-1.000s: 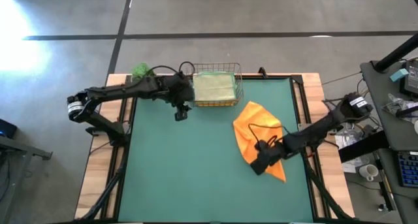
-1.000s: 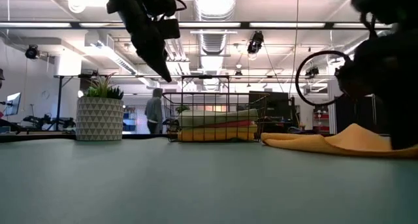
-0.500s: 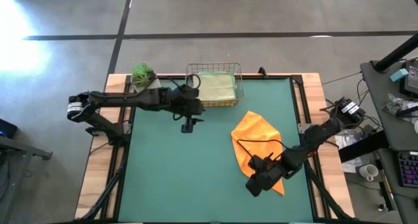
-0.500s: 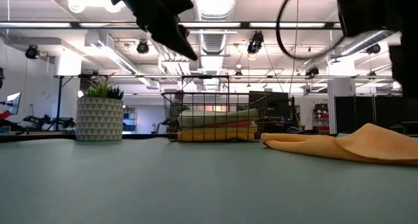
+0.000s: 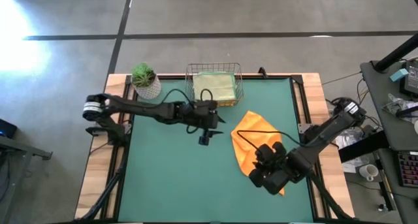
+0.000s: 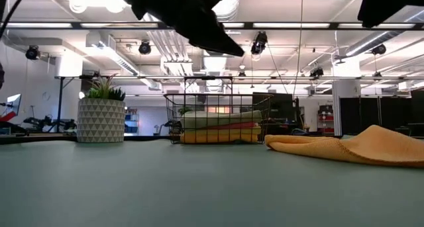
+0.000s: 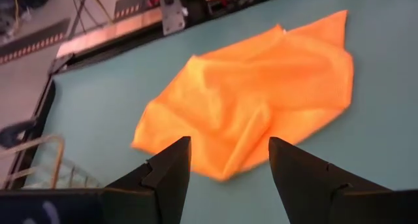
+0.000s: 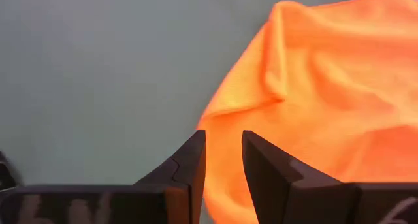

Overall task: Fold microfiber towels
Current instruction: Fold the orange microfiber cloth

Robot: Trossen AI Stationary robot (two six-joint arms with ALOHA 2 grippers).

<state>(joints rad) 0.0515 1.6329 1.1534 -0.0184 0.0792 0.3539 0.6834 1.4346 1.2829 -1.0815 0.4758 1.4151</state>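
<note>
Since a second ago my left pincer has swung from the basket toward the crumpled orange towel on the counter, spread; my right pincer, part-spread, grips nothing.

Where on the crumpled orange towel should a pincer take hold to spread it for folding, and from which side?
Probably the pointed corner of the orange towel toward the basket. It lies flat and clear of the bunched folds, so a pinch from straight above looks easiest, and the left pincer hangs open nearby.

Towel on mat's right half; basket w/ towels behind; plant left of basket.
</note>
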